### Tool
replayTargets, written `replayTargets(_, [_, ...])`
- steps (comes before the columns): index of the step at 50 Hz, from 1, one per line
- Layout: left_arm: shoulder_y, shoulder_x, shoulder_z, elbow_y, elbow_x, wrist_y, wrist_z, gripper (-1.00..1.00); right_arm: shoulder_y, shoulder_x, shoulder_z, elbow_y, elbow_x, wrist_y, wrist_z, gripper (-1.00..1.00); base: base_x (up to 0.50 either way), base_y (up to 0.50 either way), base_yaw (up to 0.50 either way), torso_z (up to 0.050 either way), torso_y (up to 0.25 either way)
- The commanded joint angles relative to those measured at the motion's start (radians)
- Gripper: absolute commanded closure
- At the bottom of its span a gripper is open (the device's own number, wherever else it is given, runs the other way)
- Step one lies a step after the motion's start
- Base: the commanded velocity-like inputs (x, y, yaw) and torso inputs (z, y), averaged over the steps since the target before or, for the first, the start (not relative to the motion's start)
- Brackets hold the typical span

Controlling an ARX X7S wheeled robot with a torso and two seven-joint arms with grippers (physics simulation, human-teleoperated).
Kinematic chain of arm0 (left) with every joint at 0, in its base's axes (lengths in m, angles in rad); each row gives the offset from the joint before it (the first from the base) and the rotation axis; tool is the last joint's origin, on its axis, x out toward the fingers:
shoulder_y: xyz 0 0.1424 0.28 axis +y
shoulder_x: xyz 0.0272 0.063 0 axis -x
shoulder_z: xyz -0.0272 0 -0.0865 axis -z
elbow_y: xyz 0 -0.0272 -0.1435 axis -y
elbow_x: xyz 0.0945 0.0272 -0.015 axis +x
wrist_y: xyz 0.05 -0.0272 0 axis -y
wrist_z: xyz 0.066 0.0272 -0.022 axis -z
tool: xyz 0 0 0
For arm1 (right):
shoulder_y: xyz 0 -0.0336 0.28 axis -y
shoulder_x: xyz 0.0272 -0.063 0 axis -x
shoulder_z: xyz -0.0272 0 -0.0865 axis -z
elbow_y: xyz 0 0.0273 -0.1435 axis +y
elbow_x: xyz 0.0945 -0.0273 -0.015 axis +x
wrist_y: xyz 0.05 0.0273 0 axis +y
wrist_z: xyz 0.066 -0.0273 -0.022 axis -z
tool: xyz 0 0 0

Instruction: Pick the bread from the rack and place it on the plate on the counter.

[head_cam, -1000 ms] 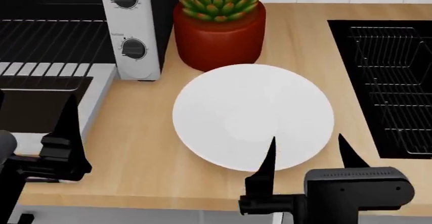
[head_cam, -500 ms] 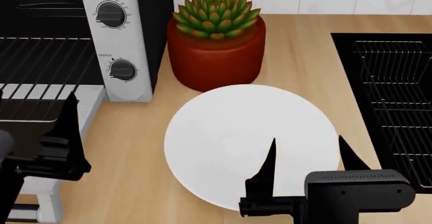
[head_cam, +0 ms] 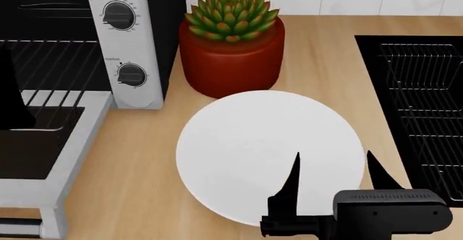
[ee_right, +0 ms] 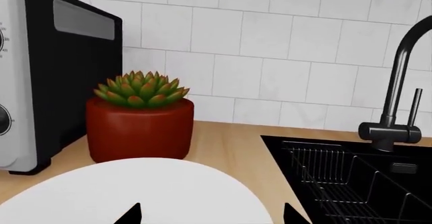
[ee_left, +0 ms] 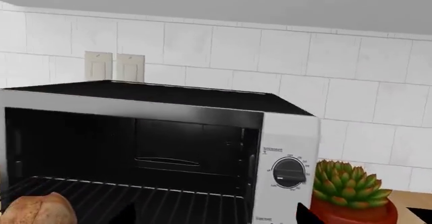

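Left arm gone up toward the oven mouth; bread not yet taken.

Since half a second ago the left gripper [head_cam: 10,91] has risen, fingers spread, empty. Right gripper [head_cam: 334,170] hangs released over the plate [head_cam: 239,137], which is bare. Bread [ee_left: 37,210] sits on the rack [ee_left: 162,199] inside the oven [ee_left: 202,118].

Plate [ee_right: 128,191] near red pot [ee_right: 139,128], sink [ee_right: 351,183] w/ faucet [ee_right: 395,97].
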Motion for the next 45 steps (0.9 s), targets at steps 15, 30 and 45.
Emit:
replayTargets(15, [-0.225,-0.284,-0.130,-0.224,-0.530,-0.286,-0.559,-1.00,-0.007,0.005,-0.006,0.010,0.014,-0.022,0.005,-1.00,0.00,0.00,0.00,0.000,0.000])
replayTargets(30, [-0.276,-0.401,-0.078,-0.429,-0.776,-0.271,-0.781,-1.00,-0.006,0.009,-0.011,0.031,0.022,-0.034,0.005,-1.00,0.00,0.00,0.00,0.000,0.000])
replayTargets(45, [-0.274,-0.456,0.088,-0.590,-0.586,-0.078,-0.585,-1.00,-0.002,0.016,-0.025,0.014,0.017,-0.010,0.022,-1.00,0.00,0.00,0.00,0.000,0.000])
